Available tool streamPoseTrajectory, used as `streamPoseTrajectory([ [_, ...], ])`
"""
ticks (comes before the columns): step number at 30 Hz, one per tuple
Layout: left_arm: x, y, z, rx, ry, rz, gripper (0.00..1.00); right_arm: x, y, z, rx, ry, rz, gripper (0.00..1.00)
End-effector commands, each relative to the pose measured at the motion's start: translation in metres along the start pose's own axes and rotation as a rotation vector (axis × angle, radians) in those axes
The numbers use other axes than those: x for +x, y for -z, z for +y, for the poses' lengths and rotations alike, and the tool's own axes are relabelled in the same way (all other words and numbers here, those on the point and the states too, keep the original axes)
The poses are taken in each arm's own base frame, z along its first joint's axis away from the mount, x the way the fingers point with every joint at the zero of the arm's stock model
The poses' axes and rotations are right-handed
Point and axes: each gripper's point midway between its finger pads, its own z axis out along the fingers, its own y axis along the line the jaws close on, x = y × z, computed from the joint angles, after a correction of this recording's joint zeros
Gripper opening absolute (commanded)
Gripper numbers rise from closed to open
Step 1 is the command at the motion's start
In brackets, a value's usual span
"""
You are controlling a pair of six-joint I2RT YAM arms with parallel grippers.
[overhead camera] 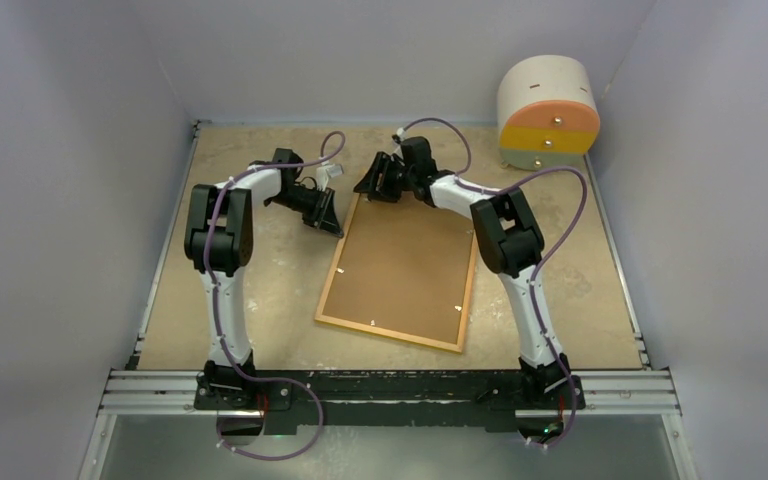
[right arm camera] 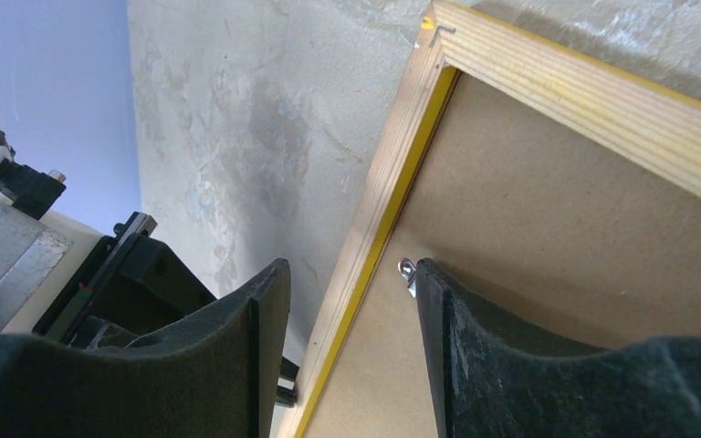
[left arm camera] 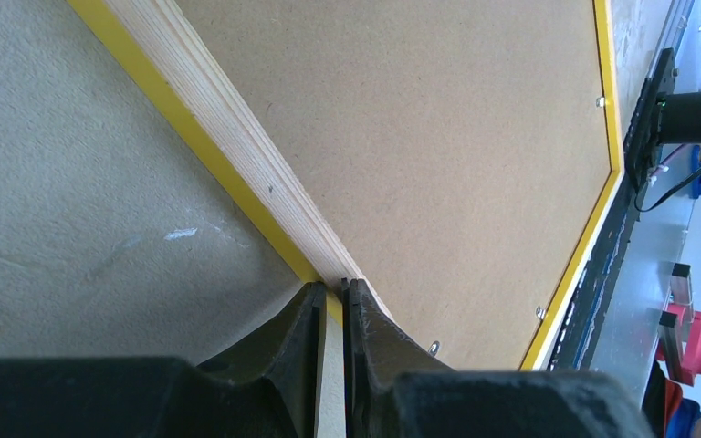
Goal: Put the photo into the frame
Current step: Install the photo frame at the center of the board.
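Frame (overhead camera: 390, 335) is lying flat on the table (overhead camera: 260, 290), between the two arms, back side facing up. Light wood rails are showing, with yellow only peeking along the edges. Brown backing board (overhead camera: 400, 265) is sitting inside the rails, with small metal clips dotted along its border.

The frame's long axis is running away from the arm bases toward the far wall, the far end leaning a little to the right. One short rail is facing the bases and the other is lying toward the far wall.

Left gripper (overhead camera: 328, 222) is reaching down at the frame's left long rail, close to the far-left corner. In the left wrist view its fingers (left arm camera: 374, 347) are drawn almost together. The rail's outer lip is running into the thin slot between them, and they appear to be pinching it.

Right gripper (overhead camera: 373, 182) is hanging over the left long rail near the same corner. In the right wrist view its fingers are spread wide, straddling a rail. One finger (right arm camera: 475, 347) is over the backing board, its tip just beside a clip (right arm camera: 407, 270). The other finger (right arm camera: 237, 347) is outside the frame above the table. Cannot tell whether either tip is touching anything.

Rounded drawer unit (overhead camera: 548, 110), with orange, yellow and pale fronts, is standing at the far right, well apart from the frame.
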Motion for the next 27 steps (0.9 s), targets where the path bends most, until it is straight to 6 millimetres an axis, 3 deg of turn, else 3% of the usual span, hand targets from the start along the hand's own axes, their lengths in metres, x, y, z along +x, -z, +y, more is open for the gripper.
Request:
streamPoseTrajectory([
  [1, 0.016, 0.001, 0.009, -0.072, -0.033, 0.060, 0.13, 0.024, 0.010, 0.001, 0.045, 0.001, 0.064, 0.56],
  [8, 0.016, 0.002, 0.008, -0.073, -0.034, 0.057, 0.13, 0.031, 0.014, 0.010, 0.045, 0.002, 0.067, 0.56],
  [27, 0.017, 0.002, 0.007, -0.071, -0.035, 0.059, 0.13, 0.029, -0.004, -0.001, 0.051, -0.045, 0.057, 0.56],
])
